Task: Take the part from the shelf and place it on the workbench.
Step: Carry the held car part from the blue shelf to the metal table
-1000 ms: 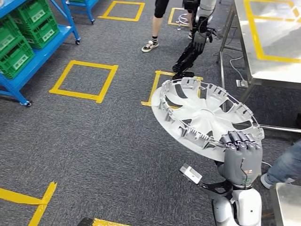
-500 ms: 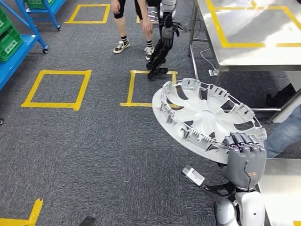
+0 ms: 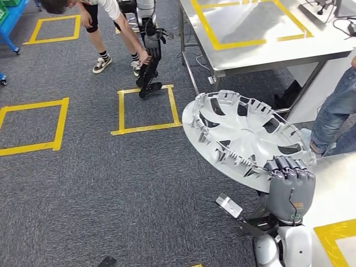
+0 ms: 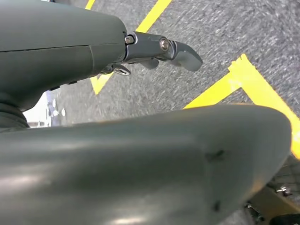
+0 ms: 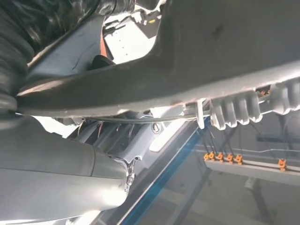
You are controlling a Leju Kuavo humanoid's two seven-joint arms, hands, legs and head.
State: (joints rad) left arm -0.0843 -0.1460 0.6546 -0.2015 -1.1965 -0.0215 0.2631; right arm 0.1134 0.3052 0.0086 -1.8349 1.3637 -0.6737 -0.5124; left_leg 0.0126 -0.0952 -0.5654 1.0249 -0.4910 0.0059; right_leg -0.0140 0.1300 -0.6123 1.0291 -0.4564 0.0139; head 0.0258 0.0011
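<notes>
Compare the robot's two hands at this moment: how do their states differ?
The right hand grips the rim of the silver plastic wheel cover, fingers curled over its edge, raised in front of the body. The left hand holds nothing, its fingers extended above the grey carpet. Both have grey shells.

Even overhead light; soft glare on the steel workbench (image 3: 268,53). Head view sharp. Both wrist views blurred, close surfaces out of focus.

Right robot hand (image 3: 291,189) raised, fingers curled over wheel cover (image 3: 245,138) rim; left robot hand (image 4: 141,164) fingers extended, holding nothing.
</notes>
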